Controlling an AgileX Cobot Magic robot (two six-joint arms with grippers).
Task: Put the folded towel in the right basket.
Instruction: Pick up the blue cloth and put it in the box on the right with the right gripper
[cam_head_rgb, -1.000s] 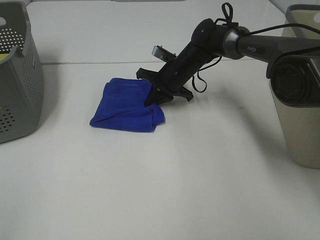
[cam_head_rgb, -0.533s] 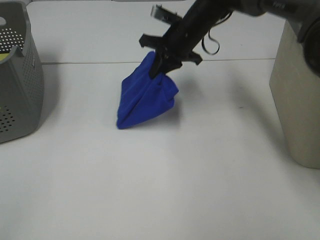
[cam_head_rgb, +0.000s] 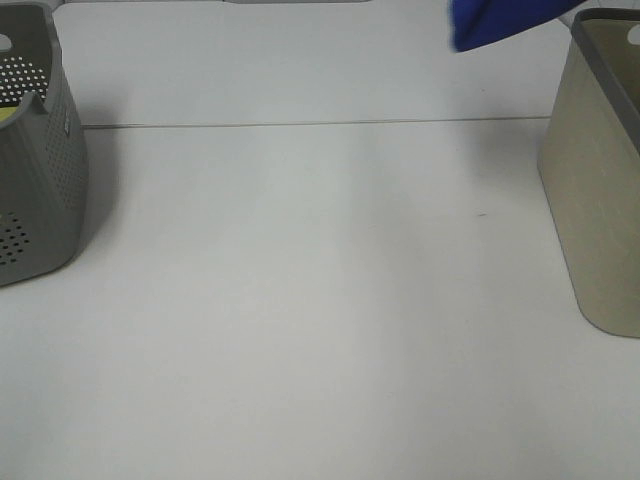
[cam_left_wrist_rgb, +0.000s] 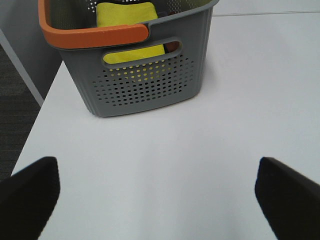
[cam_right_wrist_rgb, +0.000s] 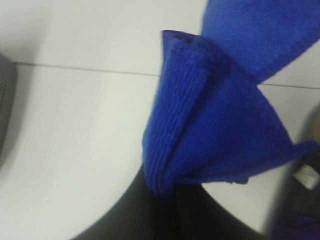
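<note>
The blue folded towel (cam_head_rgb: 497, 22) hangs high in the air at the top of the exterior view, just left of the beige right basket (cam_head_rgb: 600, 170); its upper part is cut off by the frame edge. In the right wrist view my right gripper (cam_right_wrist_rgb: 165, 200) is shut on the towel (cam_right_wrist_rgb: 215, 130), which dangles from the dark fingers over the white table. The right arm itself is out of the exterior view. My left gripper (cam_left_wrist_rgb: 160, 200) is open and empty above the table, near the grey basket.
A grey perforated basket (cam_head_rgb: 40, 150) stands at the left edge; in the left wrist view the grey basket (cam_left_wrist_rgb: 145, 80) has an orange handle (cam_left_wrist_rgb: 95, 35) and a yellow cloth (cam_left_wrist_rgb: 127, 15) inside. The white table (cam_head_rgb: 320, 300) lies between the baskets.
My right gripper has lifted the blue towel off the table and carried it up and to the right, towards the beige basket. The arm has left the exterior view.
</note>
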